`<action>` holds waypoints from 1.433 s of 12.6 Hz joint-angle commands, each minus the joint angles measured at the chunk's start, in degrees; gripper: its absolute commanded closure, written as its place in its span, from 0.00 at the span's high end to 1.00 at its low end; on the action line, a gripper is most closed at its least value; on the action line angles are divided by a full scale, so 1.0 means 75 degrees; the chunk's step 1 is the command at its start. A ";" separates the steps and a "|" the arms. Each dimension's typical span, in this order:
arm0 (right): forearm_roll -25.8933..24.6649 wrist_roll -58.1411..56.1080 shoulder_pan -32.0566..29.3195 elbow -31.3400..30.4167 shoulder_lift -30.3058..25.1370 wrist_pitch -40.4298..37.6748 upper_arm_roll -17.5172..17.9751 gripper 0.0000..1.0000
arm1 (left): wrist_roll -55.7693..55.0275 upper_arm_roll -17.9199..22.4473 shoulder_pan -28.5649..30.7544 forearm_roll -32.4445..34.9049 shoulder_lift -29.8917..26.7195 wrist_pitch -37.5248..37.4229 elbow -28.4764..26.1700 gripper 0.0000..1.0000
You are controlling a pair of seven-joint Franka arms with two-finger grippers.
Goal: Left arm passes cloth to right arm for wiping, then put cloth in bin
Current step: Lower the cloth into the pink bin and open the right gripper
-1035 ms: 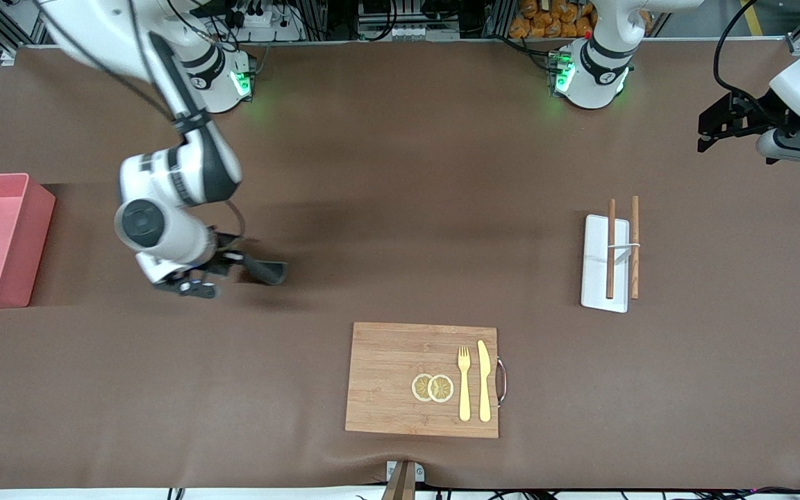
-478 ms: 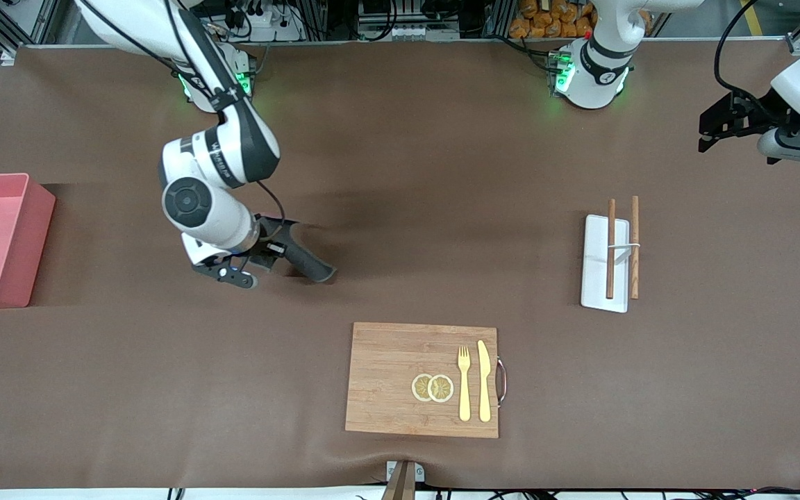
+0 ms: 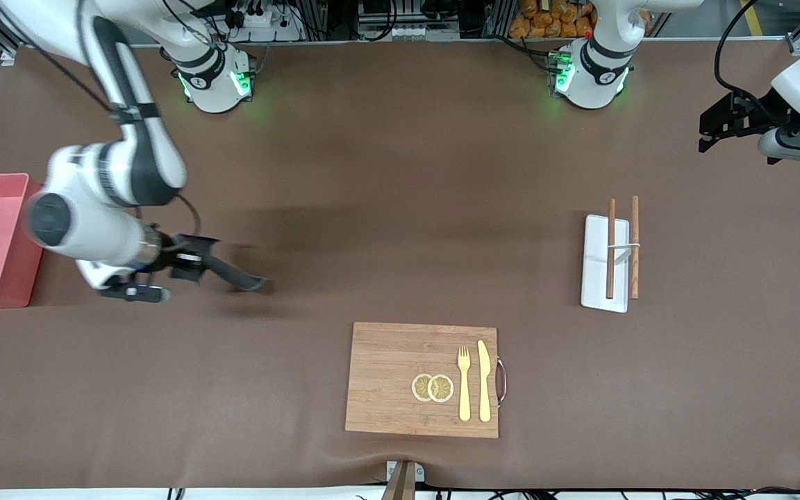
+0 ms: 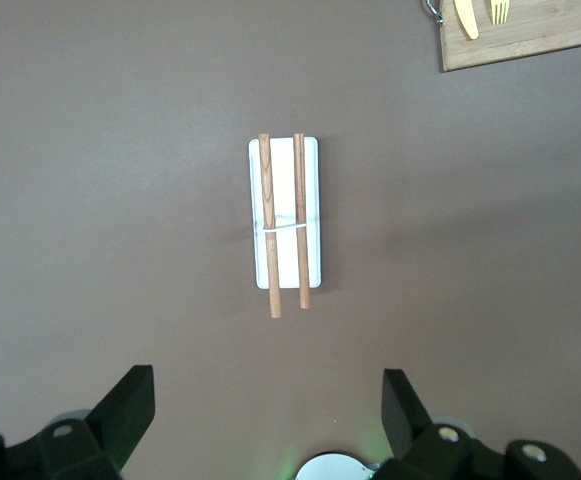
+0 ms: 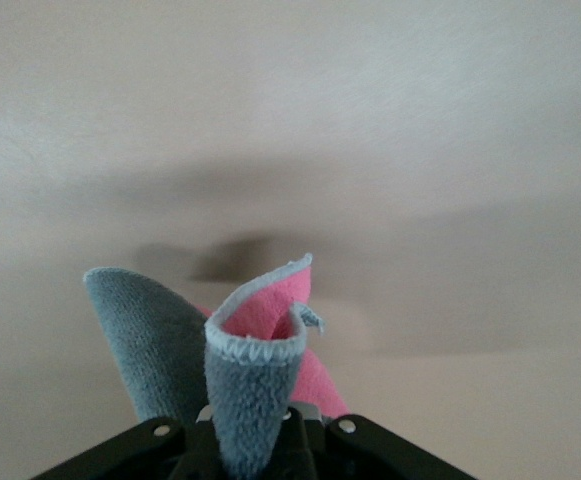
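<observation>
The front view looks down from high across the table [image 3: 400, 173], taking in its whole brown top, with both arm bases along the upper edge. The left wrist view looks straight down from well above the white tray [image 4: 285, 212] at center frame; the front view shows the same tray [image 3: 598, 278]. The right wrist view sits very close to the cloth [image 5: 255, 370], low in its frame.

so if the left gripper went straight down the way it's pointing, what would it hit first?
Likely bare table. The left gripper, fingers open, points down short of the white tray with chopsticks; depth is unclear.
</observation>
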 commanded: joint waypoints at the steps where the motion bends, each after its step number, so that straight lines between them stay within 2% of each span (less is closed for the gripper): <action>1: -0.0053 -0.1864 -0.0990 -0.0098 -0.0665 -0.0551 0.0025 0.00 | -0.0028 -0.0034 -0.0003 0.0102 0.0048 0.0026 0.0159 1.00; 3: -0.0240 -0.3596 -0.1472 0.0484 -0.0713 -0.1346 -0.0465 0.00 | -0.0028 -0.0046 -0.0003 0.0103 0.0048 0.0026 0.0172 1.00; 5: -0.0393 -0.5296 -0.1719 0.1258 -0.0608 -0.2028 -0.1203 0.00 | -0.0028 -0.0034 0.0009 0.0137 0.0071 0.0026 0.0172 1.00; 8: -0.0428 -0.7442 -0.2210 0.2044 -0.0375 -0.2147 -0.1931 0.00 | -0.0028 -0.0023 0.0021 0.0126 0.0072 0.0037 0.0172 1.00; 11: -0.0359 -0.9973 -0.3380 0.3157 0.0397 -0.2101 -0.1980 0.00 | -0.0051 -0.0034 -0.0003 0.0126 0.0072 0.0037 0.0172 1.00; 14: -0.0090 -1.1077 -0.4272 0.3615 0.1078 -0.1448 -0.1956 0.00 | -0.0051 -0.0034 0.0009 0.0126 0.0060 0.0026 0.0172 1.00; 18: 0.0882 -1.2158 -0.4906 0.3816 0.1653 -0.1187 -0.1933 0.00 | -0.0051 -0.0023 0.0021 0.0126 0.0072 0.0026 0.0172 1.00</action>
